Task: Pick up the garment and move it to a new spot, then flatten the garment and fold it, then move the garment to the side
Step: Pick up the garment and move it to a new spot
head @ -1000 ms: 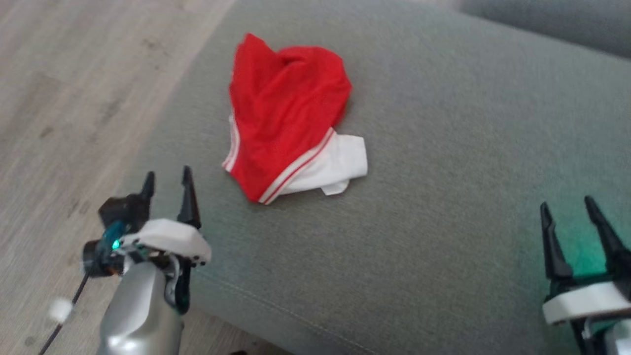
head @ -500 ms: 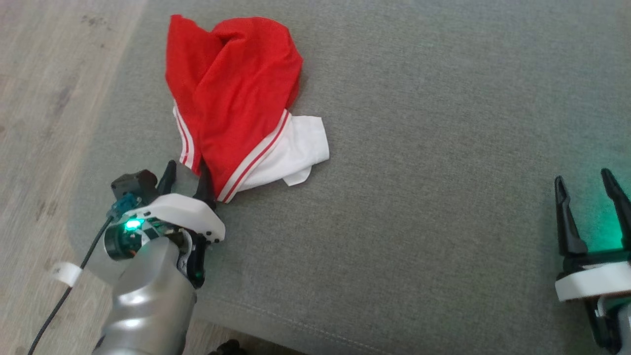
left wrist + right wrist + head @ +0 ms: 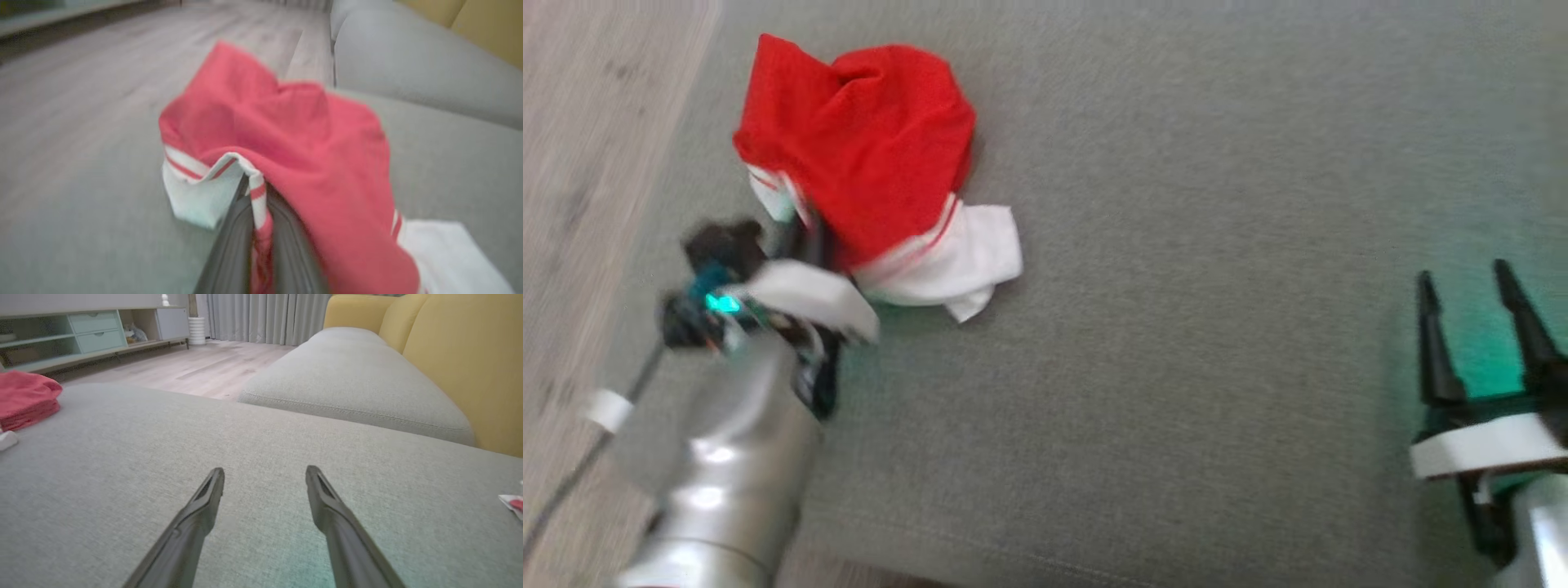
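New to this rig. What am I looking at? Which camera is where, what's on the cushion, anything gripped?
It's a wheeled robot with two arms, each ending in a two-finger end effector. The head view looks down from its head at a grey sofa cushion. The two wrist views look along each arm's own fingers. On the cushion lies a crumpled red garment with white striped trim. The left end effector is shut on its striped hem, seen close in the left wrist view. The right end effector is open and holds nothing.
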`<state>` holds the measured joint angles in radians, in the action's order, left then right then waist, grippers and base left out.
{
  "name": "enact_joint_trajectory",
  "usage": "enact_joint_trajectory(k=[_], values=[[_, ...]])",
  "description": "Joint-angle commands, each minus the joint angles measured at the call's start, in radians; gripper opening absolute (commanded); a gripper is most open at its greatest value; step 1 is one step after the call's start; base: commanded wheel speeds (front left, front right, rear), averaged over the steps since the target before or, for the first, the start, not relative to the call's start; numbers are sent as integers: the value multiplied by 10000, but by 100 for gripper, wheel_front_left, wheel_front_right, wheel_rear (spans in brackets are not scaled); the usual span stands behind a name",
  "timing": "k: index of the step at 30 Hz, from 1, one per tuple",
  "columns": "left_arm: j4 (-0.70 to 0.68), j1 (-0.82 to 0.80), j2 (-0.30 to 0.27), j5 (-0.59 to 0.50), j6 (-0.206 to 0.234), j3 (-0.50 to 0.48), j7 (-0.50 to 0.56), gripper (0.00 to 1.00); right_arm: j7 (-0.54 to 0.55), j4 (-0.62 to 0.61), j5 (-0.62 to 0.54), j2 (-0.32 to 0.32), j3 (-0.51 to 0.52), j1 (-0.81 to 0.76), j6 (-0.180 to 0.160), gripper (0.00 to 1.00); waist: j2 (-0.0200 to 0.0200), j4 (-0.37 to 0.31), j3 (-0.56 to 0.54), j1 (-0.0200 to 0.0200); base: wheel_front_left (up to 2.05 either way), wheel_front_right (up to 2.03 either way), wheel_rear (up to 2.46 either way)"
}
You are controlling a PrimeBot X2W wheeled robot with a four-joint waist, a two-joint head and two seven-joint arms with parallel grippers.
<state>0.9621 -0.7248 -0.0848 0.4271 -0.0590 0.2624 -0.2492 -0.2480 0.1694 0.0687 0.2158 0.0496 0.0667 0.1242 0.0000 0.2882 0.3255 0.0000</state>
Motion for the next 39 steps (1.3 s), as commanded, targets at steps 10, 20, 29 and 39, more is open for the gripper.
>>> enact_joint_trajectory(k=[10, 20, 29, 39], values=[[-3395, -675, -1436, -1377, 33, -198, -97, 0, -137, 149, 137, -1021, -1090, -359, 65, 100, 0, -2620, -2687, 0, 0, 0, 0], [-4785, -3113, -1895, -1729, -376, 397, 1245, 0, -137, -148, 305, -1457, -1785, -708, 65, 100, 0, -4709, -3588, 0, 0, 0, 0], [-4022, -4688, -1520, -1695, -489, 764, 1604, 0, -137, -318, 315, -1562, -1759, -707, 65, 100, 0, -5400, -3705, 0, 0, 0, 0], [-2017, -1918, -1140, -1296, -583, 1481, 1597, 0, -137, -346, 484, -1642, -1942, -697, 65, 100, 0, -5371, -3116, 0, 0, 0, 0]])
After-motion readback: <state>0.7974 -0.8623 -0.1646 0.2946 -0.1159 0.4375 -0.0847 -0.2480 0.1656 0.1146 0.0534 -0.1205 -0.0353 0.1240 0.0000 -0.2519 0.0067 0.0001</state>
